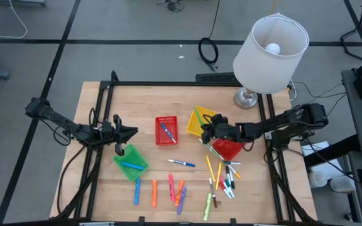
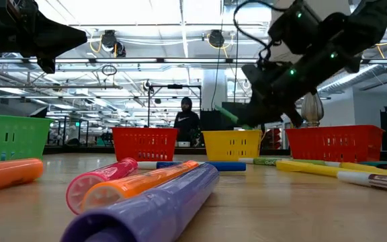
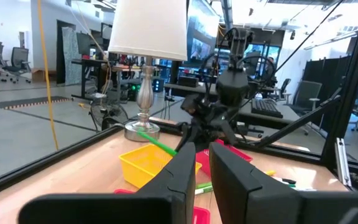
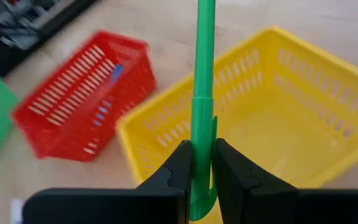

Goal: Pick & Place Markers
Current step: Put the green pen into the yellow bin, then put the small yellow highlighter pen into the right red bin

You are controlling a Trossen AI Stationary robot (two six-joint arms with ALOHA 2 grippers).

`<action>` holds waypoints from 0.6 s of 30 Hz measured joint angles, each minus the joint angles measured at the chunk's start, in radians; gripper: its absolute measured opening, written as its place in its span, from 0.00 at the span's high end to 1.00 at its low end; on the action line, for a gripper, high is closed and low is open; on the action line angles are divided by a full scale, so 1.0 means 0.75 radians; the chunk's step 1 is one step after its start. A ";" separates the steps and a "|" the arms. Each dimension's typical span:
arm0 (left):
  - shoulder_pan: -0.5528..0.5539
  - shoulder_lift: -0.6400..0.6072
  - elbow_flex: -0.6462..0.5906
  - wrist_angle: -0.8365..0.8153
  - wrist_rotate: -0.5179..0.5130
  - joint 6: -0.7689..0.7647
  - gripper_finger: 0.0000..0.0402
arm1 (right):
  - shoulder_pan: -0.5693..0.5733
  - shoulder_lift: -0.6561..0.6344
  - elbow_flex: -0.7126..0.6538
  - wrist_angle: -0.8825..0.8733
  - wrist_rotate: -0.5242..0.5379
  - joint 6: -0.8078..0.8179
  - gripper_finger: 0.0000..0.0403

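Because the green marker (image 4: 202,106) is pinched low on its barrel between the right gripper's (image 4: 202,163) fingers, most of its length sticks out ahead of them, pointing over the yellow basket (image 4: 303,118), which sits directly beneath. That hold looks meant to let the pen drop lengthwise into the basket once the fingers part; nothing shows inside the basket yet. The fingers are closed tight on the barrel, with no gap either side.

Other markers (image 1: 222,179) lie scattered on the table (image 1: 105,194) in front of the baskets, a blue one (image 1: 182,164) on its own nearer the centre, and a row of orange, pink and purple ones (image 1: 168,190) toward the front edge. A blue marker lies in the red basket (image 1: 166,130), another in the green basket (image 1: 131,162).

The right arm (image 1: 275,125) reaches in from the right side, stretched low and nearly level, its wrist over a second red basket (image 1: 227,149) and its gripper at the yellow basket's near edge. The left arm waits opposite, its gripper (image 1: 128,133) hanging above the green basket, fingers nearly closed and holding nothing.
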 joint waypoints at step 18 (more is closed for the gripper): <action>0.000 0.000 0.000 -0.005 0.000 0.001 0.86 | -0.021 -0.028 0.000 0.050 -0.012 -0.119 0.68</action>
